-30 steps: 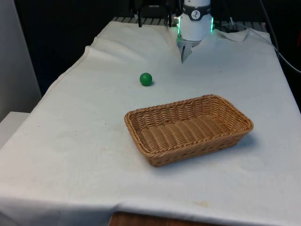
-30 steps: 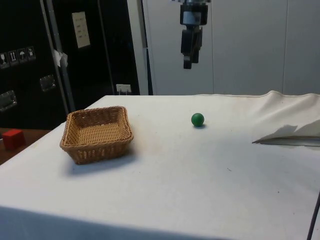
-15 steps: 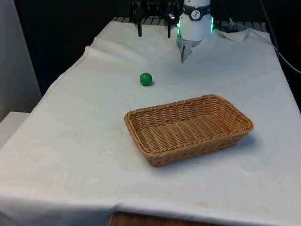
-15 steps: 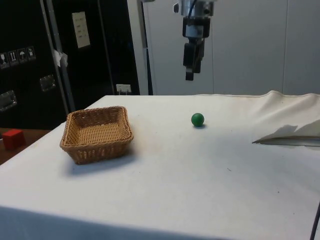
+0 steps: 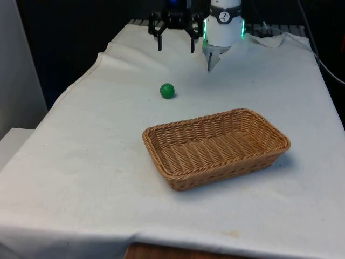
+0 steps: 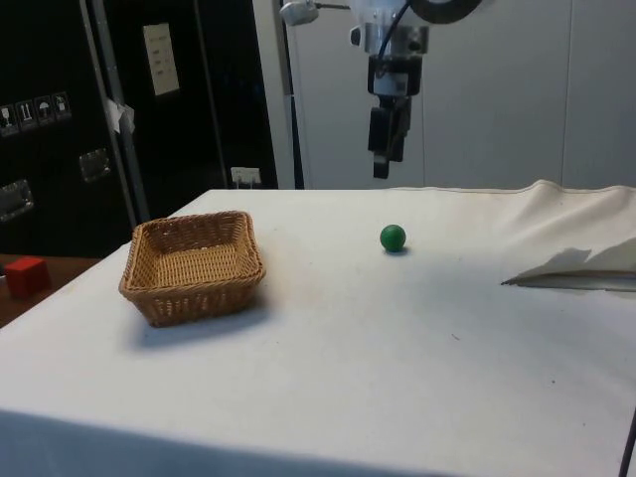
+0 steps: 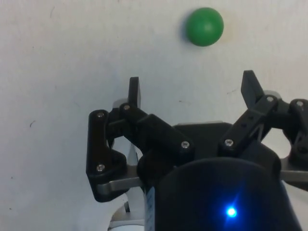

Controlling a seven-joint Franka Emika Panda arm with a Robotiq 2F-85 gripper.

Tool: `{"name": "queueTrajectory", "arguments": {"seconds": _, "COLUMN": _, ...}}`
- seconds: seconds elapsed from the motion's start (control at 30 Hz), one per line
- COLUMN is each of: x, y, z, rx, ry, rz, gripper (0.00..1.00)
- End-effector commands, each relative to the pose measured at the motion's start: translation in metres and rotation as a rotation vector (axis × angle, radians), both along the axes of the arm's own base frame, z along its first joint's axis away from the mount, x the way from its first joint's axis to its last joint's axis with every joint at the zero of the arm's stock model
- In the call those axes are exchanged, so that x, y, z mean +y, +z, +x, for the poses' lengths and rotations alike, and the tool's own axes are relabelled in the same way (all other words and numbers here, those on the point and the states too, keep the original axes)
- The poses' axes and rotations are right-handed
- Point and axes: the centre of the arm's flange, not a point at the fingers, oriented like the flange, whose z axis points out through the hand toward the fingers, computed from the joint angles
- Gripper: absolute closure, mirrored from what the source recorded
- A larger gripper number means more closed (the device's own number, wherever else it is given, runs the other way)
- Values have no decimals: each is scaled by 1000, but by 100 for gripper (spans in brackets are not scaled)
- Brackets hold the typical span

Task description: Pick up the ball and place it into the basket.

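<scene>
Nothing done yet. The ball (image 5: 167, 90) is resting on the counter (image 5: 81, 162), toward its far edge, well apart from the empty basket (image 5: 215, 147). The gripper (image 5: 175, 40) is hovering above the ball, fingers apart, holding nothing. Grasp, carry and drop are all remaining.

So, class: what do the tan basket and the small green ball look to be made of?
The tan rectangular basket: woven wicker or rattan, judging by its interlaced strands and braided rim; it could be an imitation. The small green ball: smooth, matte, evenly coloured, probably rubber, foam or plastic; its look leaves that open.
</scene>
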Motion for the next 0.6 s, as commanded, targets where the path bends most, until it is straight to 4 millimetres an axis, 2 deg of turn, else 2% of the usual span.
{"name": "queueTrajectory", "arguments": {"seconds": 0.0, "x": 2, "y": -1, "z": -2, "rx": -10, "ry": 1, "rz": 14, "gripper": 0}}
{"name": "queueTrajectory", "arguments": {"seconds": 0.57, "x": 4, "y": -31, "z": -2, "rx": -9, "ry": -16, "rz": 20, "gripper": 0}}
